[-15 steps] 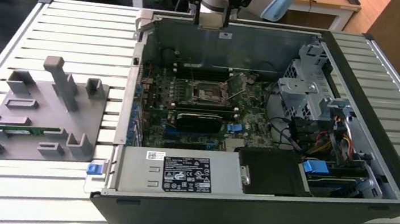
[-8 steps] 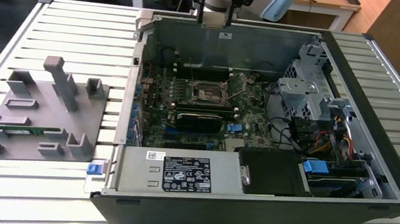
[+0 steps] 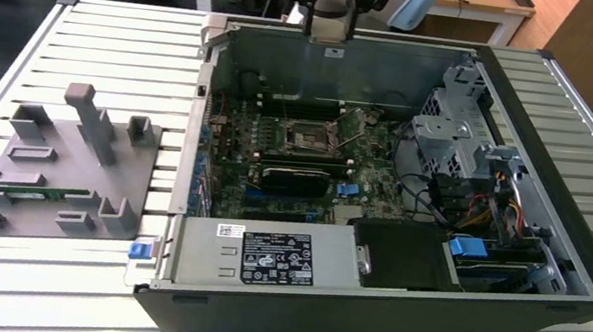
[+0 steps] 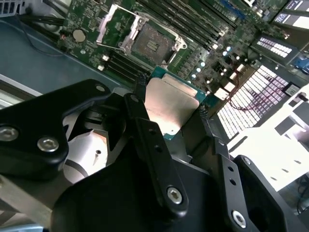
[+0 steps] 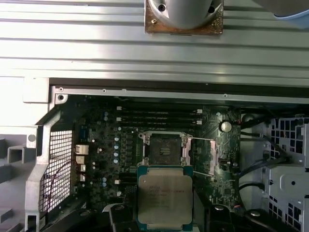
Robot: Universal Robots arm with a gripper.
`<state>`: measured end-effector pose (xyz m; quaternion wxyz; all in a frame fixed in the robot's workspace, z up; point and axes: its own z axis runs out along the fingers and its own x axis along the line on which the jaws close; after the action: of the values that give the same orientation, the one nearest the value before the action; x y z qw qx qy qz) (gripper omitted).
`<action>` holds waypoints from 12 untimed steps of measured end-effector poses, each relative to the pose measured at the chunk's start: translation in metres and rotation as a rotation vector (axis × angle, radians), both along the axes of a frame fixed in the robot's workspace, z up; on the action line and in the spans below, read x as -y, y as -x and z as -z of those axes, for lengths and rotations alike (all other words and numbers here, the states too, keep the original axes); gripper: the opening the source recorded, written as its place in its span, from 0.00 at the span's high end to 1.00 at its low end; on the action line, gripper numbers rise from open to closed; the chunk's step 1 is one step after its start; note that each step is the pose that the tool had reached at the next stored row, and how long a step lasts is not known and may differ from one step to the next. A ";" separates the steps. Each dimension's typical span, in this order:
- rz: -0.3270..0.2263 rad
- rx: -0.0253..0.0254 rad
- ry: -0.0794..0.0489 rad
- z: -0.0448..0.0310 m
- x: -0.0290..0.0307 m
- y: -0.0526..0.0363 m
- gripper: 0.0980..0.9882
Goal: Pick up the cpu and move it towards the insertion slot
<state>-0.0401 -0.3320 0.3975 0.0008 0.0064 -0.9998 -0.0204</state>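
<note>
The cpu (image 4: pixel 169 106) is a flat square chip with a silvery top and a green rim, clamped between my two black fingers (image 4: pixel 140 111). My gripper (image 4: pixel 171 99) is shut on it by two opposite edges. The insertion slot (image 4: pixel 147 41), a square socket with a shiny metal frame and a dark centre, sits on the green motherboard just beyond the chip. In the first wrist view the cpu (image 5: pixel 165 200) hangs above the board, close beside the insertion slot (image 5: pixel 163 150). In the exterior view my gripper (image 3: pixel 328 30) hovers over the open case's far wall, and the insertion slot (image 3: pixel 306 137) lies below it.
The open computer case (image 3: pixel 588 278) lies on a slatted metal table. Inside are a power supply (image 3: pixel 263 255), a long black card (image 3: pixel 295 179), a metal drive cage (image 3: pixel 452 143) and loose cables (image 3: pixel 434 200). A grey holder block (image 3: pixel 59 162) with a green memory stick (image 3: pixel 27 197) stands at the exterior view's left.
</note>
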 end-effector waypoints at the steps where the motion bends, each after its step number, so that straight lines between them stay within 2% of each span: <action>1: 0.000 0.0001 0.000 0.0001 0.0000 -0.0025 0.50; 5: 0.000 0.0001 0.000 0.0003 0.0000 -0.0080 0.50; 12: 0.000 0.0000 0.000 0.0003 0.0000 -0.0081 0.50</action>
<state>-0.0319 -0.3320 0.3972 0.0007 0.0063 -0.9998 -0.0205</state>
